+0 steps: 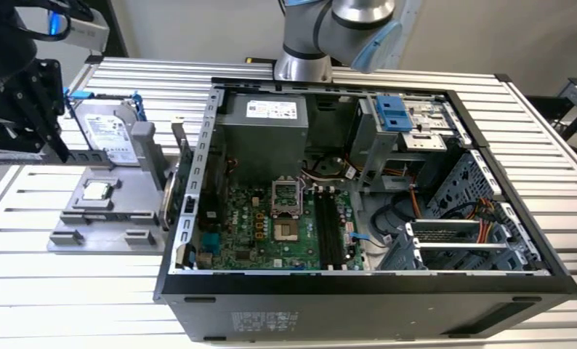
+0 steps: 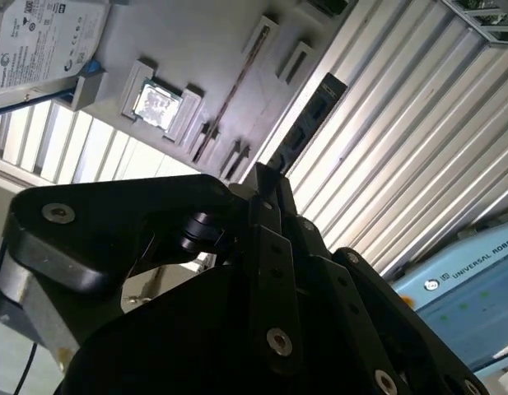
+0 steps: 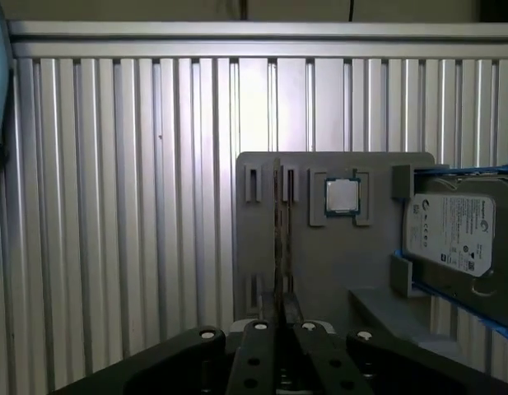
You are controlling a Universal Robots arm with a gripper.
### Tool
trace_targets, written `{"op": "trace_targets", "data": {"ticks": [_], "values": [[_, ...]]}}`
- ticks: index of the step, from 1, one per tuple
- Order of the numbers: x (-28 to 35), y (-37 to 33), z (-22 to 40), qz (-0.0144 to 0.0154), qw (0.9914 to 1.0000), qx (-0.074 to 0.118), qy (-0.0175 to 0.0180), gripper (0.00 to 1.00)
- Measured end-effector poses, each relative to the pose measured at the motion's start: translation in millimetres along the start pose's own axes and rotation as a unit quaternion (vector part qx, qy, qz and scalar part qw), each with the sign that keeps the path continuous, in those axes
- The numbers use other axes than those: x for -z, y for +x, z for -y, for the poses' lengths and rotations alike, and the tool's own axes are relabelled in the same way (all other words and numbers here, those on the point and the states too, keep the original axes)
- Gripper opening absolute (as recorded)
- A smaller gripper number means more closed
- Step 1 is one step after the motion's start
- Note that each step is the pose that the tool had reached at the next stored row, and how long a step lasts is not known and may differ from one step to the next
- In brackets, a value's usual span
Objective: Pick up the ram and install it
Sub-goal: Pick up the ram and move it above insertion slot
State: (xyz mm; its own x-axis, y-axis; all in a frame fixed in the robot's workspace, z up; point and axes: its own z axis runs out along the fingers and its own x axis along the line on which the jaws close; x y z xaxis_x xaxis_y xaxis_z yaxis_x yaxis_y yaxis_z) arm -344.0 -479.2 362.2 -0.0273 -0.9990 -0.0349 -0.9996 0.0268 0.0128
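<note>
The gripper [image 2: 268,185] has its jaws closed on the ram [image 2: 307,123]; the black fingers [image 2: 274,271] pinch the dark, narrow stick near its middle, and it juts out on both sides of the fingertips; in the first wrist view the ram [image 3: 277,239] shows edge-on as a thin line rising from the fingertips, in front of the gray parts tray [image 3: 262,271]. On that tray the square silver processor chip [image 3: 342,196] sits in its recess, and the hard drive [image 3: 455,234] with blue rails lies just beside it at the tray's edge. In the exterior view the gripper hangs at the exterior view's left, above the outer side of the tray [image 1: 105,218]; the ram is well apart from the open computer case [image 1: 366,283], which lies on the slatted aluminium table [image 1: 560,145]; the green motherboard [image 1: 259,229] lies inside the case, with its black memory slots [image 1: 329,229] running lengthwise beside the processor socket [image 1: 286,211].
</note>
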Motion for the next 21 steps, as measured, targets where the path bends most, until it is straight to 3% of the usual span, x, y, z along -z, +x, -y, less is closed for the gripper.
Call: {"op": "trace_targets", "data": {"ticks": [10, 18, 21], "values": [[27.8, -1.1, -0.4, 0.0000, 1.00000, 0.000, 0.0000, 0.00], [29.2, -1.2, 0.0, 0.0000, 1.00000, 0.000, 0.0000, 0.00], [29.2, -1.3, 4.4, 0.0000, 1.00000, 0.000, 0.0000, 0.00]]}}
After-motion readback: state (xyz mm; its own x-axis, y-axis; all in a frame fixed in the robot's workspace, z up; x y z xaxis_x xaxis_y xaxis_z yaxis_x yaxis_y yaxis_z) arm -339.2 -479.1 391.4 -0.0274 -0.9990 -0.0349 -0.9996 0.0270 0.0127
